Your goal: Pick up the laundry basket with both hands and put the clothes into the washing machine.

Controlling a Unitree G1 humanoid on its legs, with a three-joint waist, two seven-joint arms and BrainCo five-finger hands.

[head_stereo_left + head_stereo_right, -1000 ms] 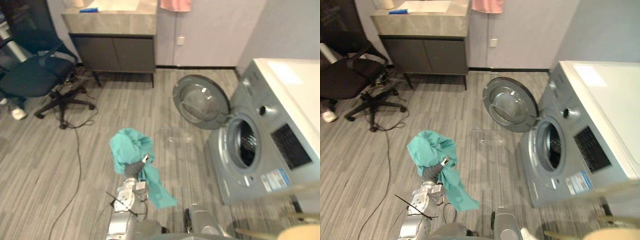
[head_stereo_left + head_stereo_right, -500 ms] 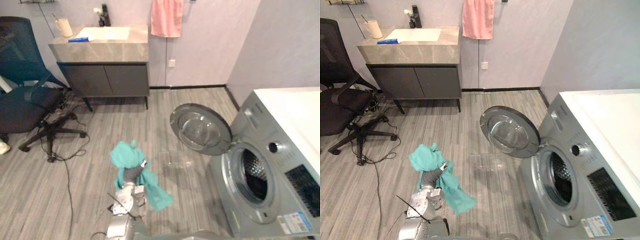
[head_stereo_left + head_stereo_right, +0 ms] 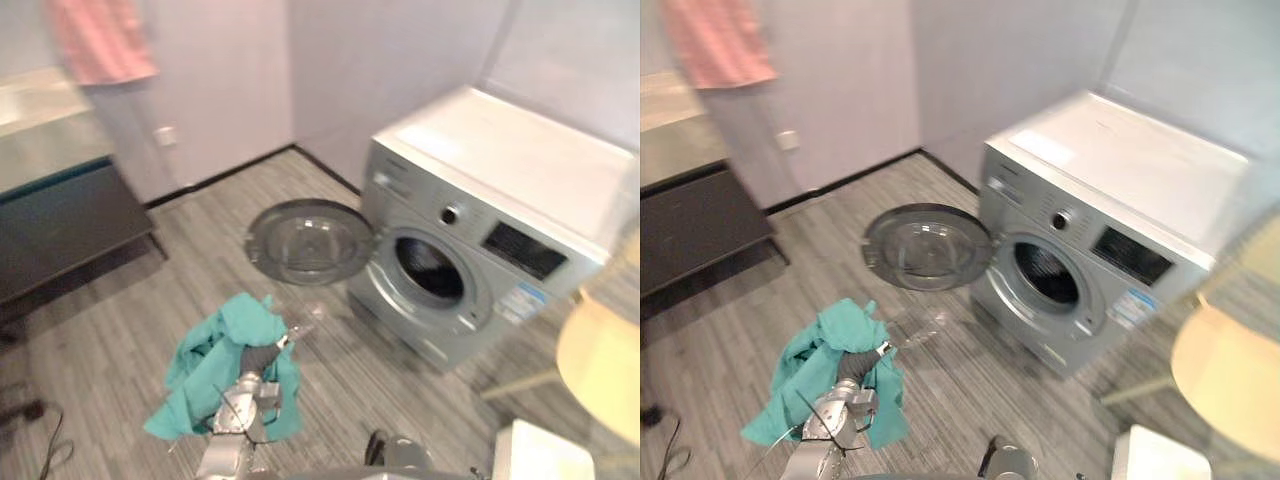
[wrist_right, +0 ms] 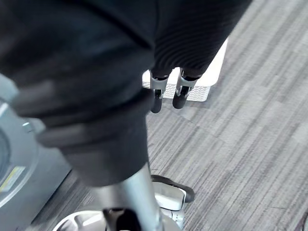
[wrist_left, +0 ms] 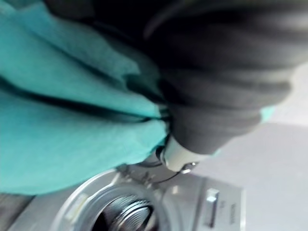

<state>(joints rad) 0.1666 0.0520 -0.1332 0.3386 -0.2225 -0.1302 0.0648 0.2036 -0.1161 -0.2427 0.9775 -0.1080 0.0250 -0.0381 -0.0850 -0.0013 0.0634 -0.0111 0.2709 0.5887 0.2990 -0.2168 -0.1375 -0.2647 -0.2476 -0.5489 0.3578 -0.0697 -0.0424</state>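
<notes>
Cloth (image 3: 215,350) drapes the raised left hand (image 3: 260,356), gripped between its fingers; right hand (image 4: 181,90) hangs, fingers relaxed.

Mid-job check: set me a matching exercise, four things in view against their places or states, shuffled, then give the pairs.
Things:
1. teal cloth
2. washer door
3. pink towel
4. white basket

Places or states:
A. hanging on the wall
B. standing on the floor
C. draped over the left hand
D. swung open beside the drum opening

Pairs: 1-C, 2-D, 3-A, 4-B
</notes>
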